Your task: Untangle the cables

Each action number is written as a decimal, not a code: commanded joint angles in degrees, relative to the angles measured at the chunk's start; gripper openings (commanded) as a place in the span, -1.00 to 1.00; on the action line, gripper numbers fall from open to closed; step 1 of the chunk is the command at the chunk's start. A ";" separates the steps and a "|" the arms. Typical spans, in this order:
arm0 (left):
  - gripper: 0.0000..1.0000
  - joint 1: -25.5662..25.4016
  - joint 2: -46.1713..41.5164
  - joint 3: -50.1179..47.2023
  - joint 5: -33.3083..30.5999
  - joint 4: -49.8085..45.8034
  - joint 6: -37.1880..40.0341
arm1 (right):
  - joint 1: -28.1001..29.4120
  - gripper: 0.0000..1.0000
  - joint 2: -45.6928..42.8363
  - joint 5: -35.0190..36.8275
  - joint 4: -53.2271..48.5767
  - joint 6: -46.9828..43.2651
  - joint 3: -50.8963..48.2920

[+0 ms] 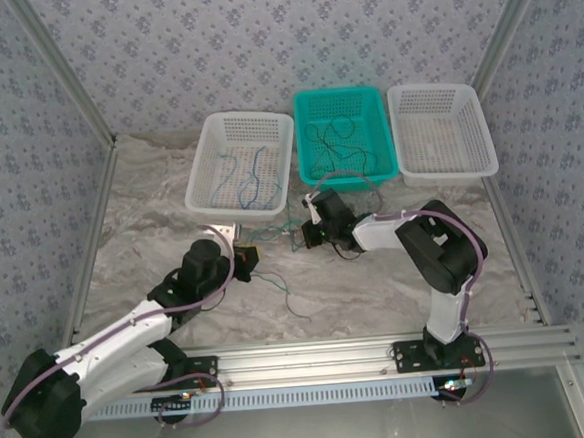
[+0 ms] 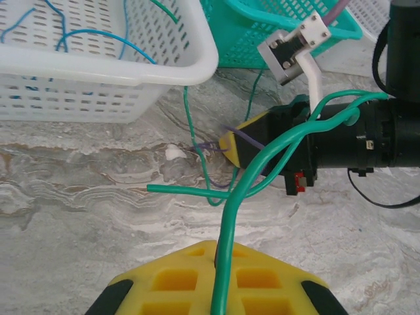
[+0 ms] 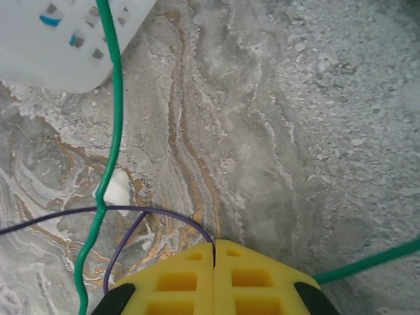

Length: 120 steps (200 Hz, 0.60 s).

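The left white basket (image 1: 200, 170) stands at the far left of the desk (image 1: 153, 239) and contains blue cables (image 1: 245, 178). In front of its near rim, the left pincer (image 2: 216, 252) has its pads together, clamped on the green cable (image 2: 262, 161). From the pads this cable runs forward and to the right, toward the right pincer (image 3: 215, 252). A thinner green strand climbs over the basket rim. The right pincer is close to the left pincer, tip toward tip, and is likewise pressed together, clamped on the purple cable (image 3: 164, 213). The purple cable arcs leftward from the seam between its pads. The controlling relation is the crossing just left of the right pincer, where the purple cable meets the green strand; which lies on top cannot be determined. The long axes cross almost squarely. Separation therefore probably requires drawing the pincers apart, left and right. The teal basket (image 1: 309, 143) behind holds dark cables (image 1: 342, 143).
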 commanded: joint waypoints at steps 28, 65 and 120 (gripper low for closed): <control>-0.99 -0.36 -1.28 -0.41 -3.33 -2.69 -0.61 | -0.19 -1.00 -14.33 5.23 -0.97 0.92 -8.37; -0.96 -0.36 -0.93 -0.80 -3.72 -1.39 -0.71 | -3.82 -1.00 -27.22 11.99 -3.36 4.88 -15.75; -0.91 -0.36 1.88 -0.27 -1.49 0.73 -1.07 | -13.95 -1.00 -36.41 11.32 -4.39 11.02 -25.33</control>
